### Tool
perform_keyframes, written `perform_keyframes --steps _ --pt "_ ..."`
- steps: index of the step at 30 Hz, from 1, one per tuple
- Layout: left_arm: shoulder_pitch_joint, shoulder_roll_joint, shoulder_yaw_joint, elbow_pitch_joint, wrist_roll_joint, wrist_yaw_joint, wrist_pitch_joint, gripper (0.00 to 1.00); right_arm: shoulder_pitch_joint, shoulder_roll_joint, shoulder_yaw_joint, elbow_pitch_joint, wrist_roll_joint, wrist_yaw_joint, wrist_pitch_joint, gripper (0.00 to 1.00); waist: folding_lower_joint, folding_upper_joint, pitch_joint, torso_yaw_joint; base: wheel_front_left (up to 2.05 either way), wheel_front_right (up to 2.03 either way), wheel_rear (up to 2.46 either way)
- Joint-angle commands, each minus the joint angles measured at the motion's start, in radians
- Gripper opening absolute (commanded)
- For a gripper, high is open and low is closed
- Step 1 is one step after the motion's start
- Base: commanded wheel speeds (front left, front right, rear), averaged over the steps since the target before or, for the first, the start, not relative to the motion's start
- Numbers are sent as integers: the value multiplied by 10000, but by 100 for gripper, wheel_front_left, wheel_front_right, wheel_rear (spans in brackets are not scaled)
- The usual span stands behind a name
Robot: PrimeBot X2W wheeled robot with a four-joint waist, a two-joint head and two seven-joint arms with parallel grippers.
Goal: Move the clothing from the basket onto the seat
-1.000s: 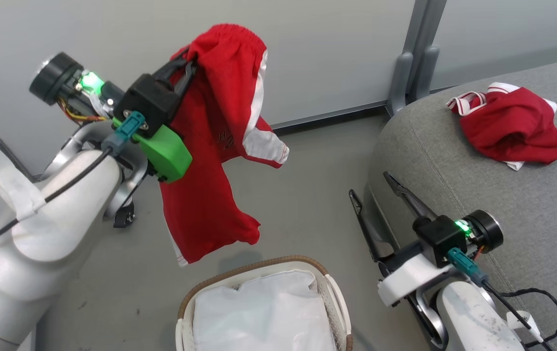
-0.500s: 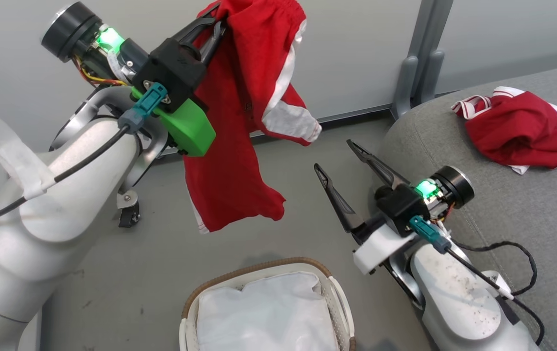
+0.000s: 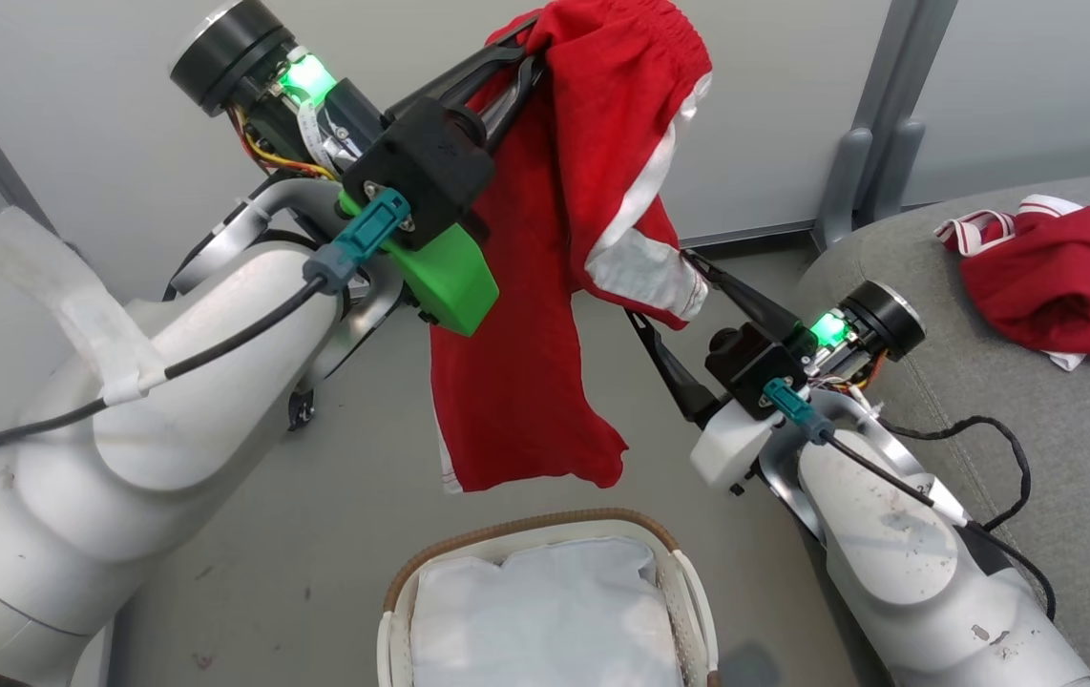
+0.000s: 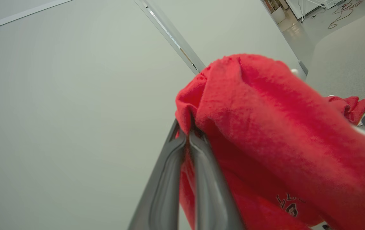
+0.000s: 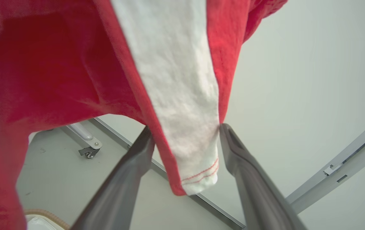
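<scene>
In the upper middle of the head view we see the left gripper (image 3: 528, 67) clamped shut on the gathered top edge of a red garment (image 3: 545, 286). The garment hangs free above the basket (image 3: 526, 532) at the bottom centre, where a white liner (image 3: 545, 611) lies inside. At centre right, the right gripper (image 3: 661, 288) has its fingers spread wide on either side of the garment's white panel (image 5: 176, 95), tips against the cloth without pinching it. A second red garment (image 3: 1065, 286) lies crumpled on the grey seat (image 3: 1032, 458) at the right edge.
</scene>
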Motion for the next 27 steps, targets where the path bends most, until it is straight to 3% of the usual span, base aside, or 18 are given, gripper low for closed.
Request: perform_keyframes --steps 1,10,11,13,27 --pt "-46 -11 -21 -136 -24 -26 20 0 -211 -41 -119 12 -120 -14 -20 100 1 0 -31 81 0 0 0" --pt "260 -92 -184 -429 -210 -31 -40 0 -903 -22 -40 215 -106 -14 -20 100 1 0 -42 230 0 0 0" --pt "303 -113 -207 -407 -241 -39 -73 0 -995 -23 35 286 -52 -14 -20 52 1 0 -49 247 0 0 0" --pt "411 -154 -237 -346 -334 -48 -107 0 -1139 -23 141 391 49 -14 -20 1 1 0 -63 270 0 0 0" --pt "1982 -22 26 541 -1208 475 -1007 0 -793 -20 288 140 561 -14 -20 0 1 0 -133 124 0 0 0"
